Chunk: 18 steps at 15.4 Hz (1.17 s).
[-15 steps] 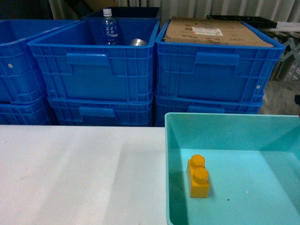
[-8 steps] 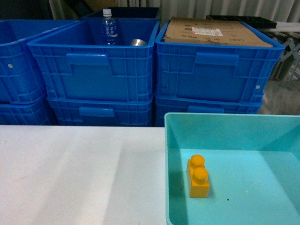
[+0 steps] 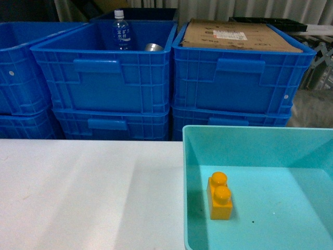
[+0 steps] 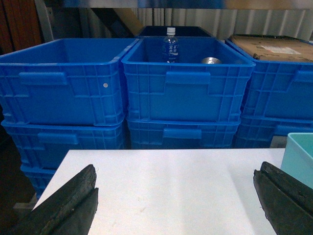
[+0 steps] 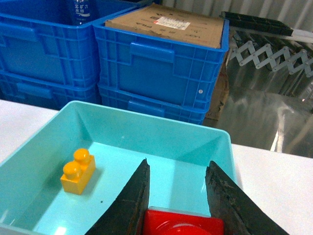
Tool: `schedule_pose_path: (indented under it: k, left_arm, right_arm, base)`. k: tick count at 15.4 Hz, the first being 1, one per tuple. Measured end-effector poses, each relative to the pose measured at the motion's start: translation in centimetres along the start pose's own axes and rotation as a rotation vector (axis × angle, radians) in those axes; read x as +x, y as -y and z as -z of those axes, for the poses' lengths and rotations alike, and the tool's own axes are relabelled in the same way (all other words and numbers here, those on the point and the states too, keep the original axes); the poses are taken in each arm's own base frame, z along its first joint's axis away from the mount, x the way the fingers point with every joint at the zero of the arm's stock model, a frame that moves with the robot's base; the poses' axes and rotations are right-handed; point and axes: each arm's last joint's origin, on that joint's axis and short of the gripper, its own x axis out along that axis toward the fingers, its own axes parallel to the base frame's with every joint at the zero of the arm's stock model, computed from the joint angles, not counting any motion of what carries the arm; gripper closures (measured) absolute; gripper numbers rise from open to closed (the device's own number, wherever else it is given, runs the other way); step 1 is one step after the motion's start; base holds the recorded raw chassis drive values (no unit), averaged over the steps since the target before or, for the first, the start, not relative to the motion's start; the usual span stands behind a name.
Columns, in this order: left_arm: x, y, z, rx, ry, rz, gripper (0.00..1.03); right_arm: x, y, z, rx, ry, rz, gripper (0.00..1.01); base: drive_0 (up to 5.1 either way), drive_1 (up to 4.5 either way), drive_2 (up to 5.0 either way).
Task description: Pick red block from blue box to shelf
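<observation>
Right wrist view, lower centre: my right gripper [image 5: 182,223] has its two dark fingers [image 5: 131,205] closed against the red block [image 5: 183,226], which sits between them at the bottom edge of the frame, above the near right part of the blue box [image 5: 146,128]. Whether the block is lifted off the floor of the box I cannot tell.

Head view: compared with the two preceding frames nothing visible has shifted except my right gripper, which showed at the right edge in the earliest and has since left the view; the yellow-orange brick [image 3: 220,196] lies in the same place at the lower centre, inside the box near its left wall, and neither arm enters the frame. I judge that the grasp is settled and my right gripper is already moving. A shiny metal surface [image 5: 274,107] at the right of the right wrist view may belong to the shelf; I cannot confirm it.

Left wrist view, bottom corners: my left gripper [image 4: 176,203] is spread wide over the white table [image 4: 171,186], holding nothing.

Writing: the water bottle [image 3: 121,31] in the upper left crate [image 3: 104,78] bears a blue label, unreadable. The cardboard [image 3: 239,35] on the upper right crate carries a white printed label, also illegible.
</observation>
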Motion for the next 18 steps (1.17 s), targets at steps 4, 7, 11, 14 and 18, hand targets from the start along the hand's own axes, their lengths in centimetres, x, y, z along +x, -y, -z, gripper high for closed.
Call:
schedule_pose_path:
  k: [4, 7, 11, 14, 18]
  left_arm:
    - [0.0, 0.0, 0.0, 0.000, 0.000, 0.000, 0.05]
    - [0.0, 0.0, 0.0, 0.000, 0.000, 0.000, 0.05]
    - [0.0, 0.0, 0.0, 0.000, 0.000, 0.000, 0.05]
    - [0.0, 0.0, 0.0, 0.000, 0.000, 0.000, 0.05]
    - [0.0, 0.0, 0.0, 0.000, 0.000, 0.000, 0.05]
  right_arm:
    - [-1.8, -0.5, 1.7, 0.012, -0.037, 0.008, 0.72]
    - [-1.8, -0.8, 1.7, -0.009, 0.022, 0.021, 0.72]
    - [-1.6, -0.7, 1.7, -0.008, 0.014, 0.020, 0.72]
    - [-1.6, -0.7, 1.7, -0.008, 0.014, 0.020, 0.72]
    - [-1.6, -0.7, 1.7, -0.008, 0.014, 0.020, 0.72]
  base:
    - [0.0, 0.00, 0.0]
    - [0.0, 0.00, 0.0]
    - [0.0, 0.00, 0.0]
    - [0.0, 0.00, 0.0]
    - [0.0, 0.00, 0.0]
